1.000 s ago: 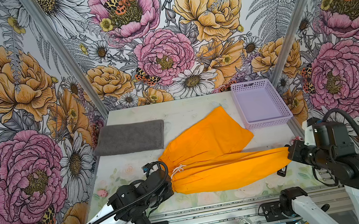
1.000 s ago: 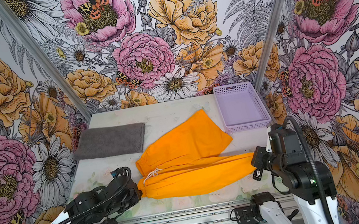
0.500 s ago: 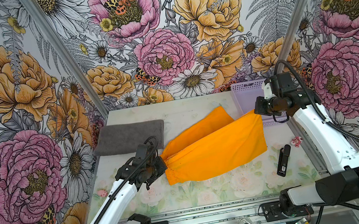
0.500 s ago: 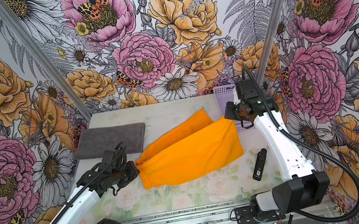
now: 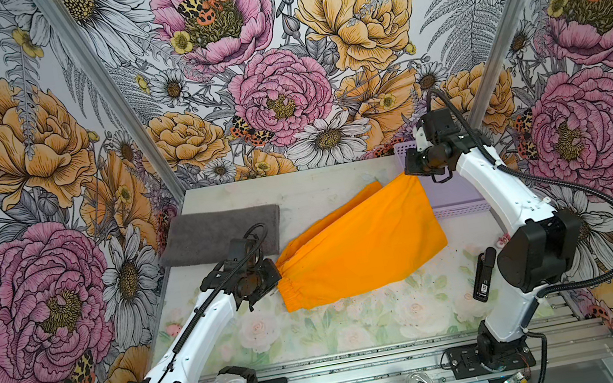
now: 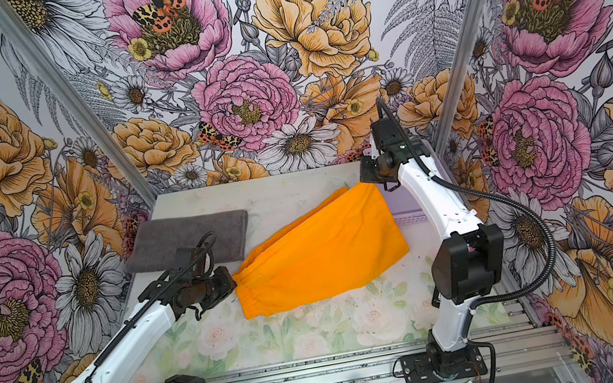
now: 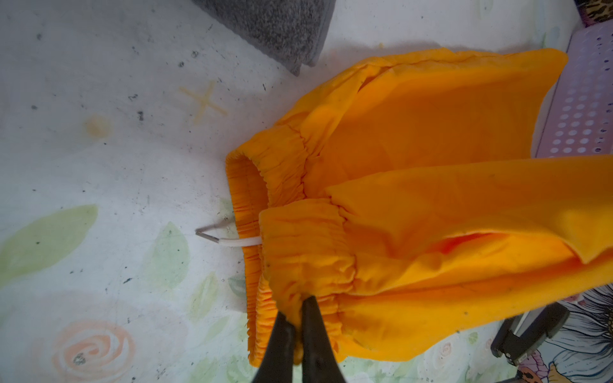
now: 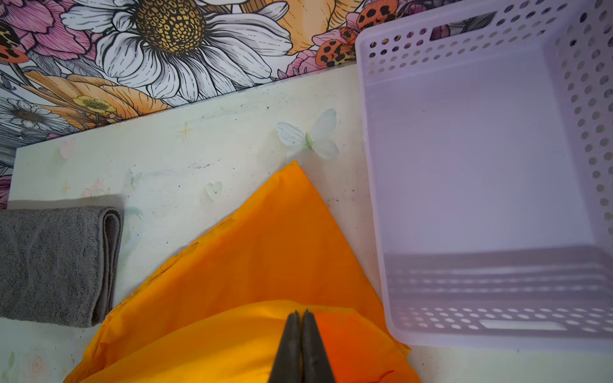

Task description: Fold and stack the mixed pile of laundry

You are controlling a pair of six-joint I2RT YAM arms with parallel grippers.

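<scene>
Orange shorts [image 5: 360,246] are stretched between two grippers over the middle of the table [image 5: 316,186].

The shorts are bright orange and smooth. Their top layer is raised and pulled taut from left to far right, and a lower layer lies flat on the table with one leg pointing toward the far right. The left gripper [image 7: 298,305] is clamped on the gathered elastic waistband [image 7: 308,252] at the left end. A white drawstring [image 7: 232,241] pokes out beneath the waistband. The right gripper [image 8: 301,313] is pinched together on the hem corner at the far right, just beside the lavender basket [image 8: 368,165]. The grey plush towel [image 5: 219,234] lies folded flat at the far left, near the shorts but apart from them.
</scene>
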